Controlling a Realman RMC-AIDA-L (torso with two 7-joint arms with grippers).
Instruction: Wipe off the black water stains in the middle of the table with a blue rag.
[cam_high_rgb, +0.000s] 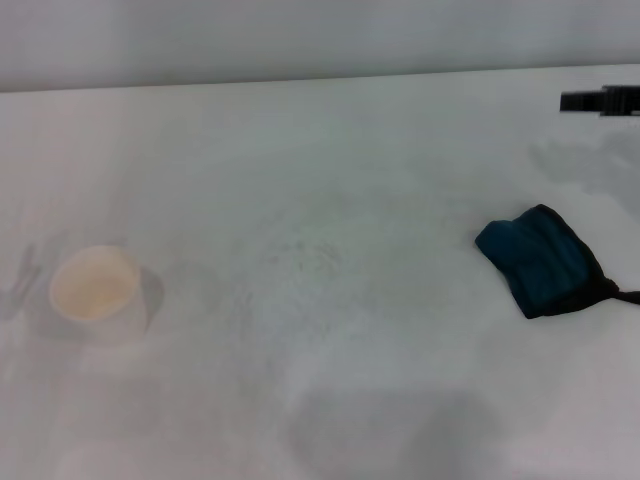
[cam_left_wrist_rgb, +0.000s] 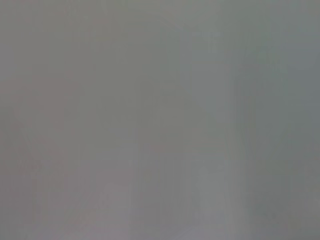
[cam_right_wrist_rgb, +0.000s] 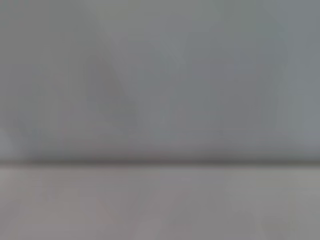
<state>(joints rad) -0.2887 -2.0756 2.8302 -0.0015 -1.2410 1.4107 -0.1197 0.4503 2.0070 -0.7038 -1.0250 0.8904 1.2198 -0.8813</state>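
the head view shows the bench (cam_high_rgb: 320, 150) as a wide white, faintly speckled surface, and on it the blue rag (cam_high_rgb: 540, 260) lies bunched near the robot's right side, its black loop tail trailing toward the right edge of the picture. it lies free on the bench with nothing touching it, which fits a cloth set within easy reach of the right arm and not yet taken up. a white paper cup (cam_high_rgb: 95, 287) stands upright well apart from it on the left side, mouth open to the camera, probably the vessel the dark liquid came from. the middle of the bench, where the black water stains should be, shows only a faint mottled patch and no clear dark blotch, so either the stain is not there now or it cannot be made out. a dark bar juts in at the far right edge above the rag; it is the right pincer, only partly in view. the left pincer is out of sight, and both wrist views give only blank grey surfaces, so neither pincer's state can be told.
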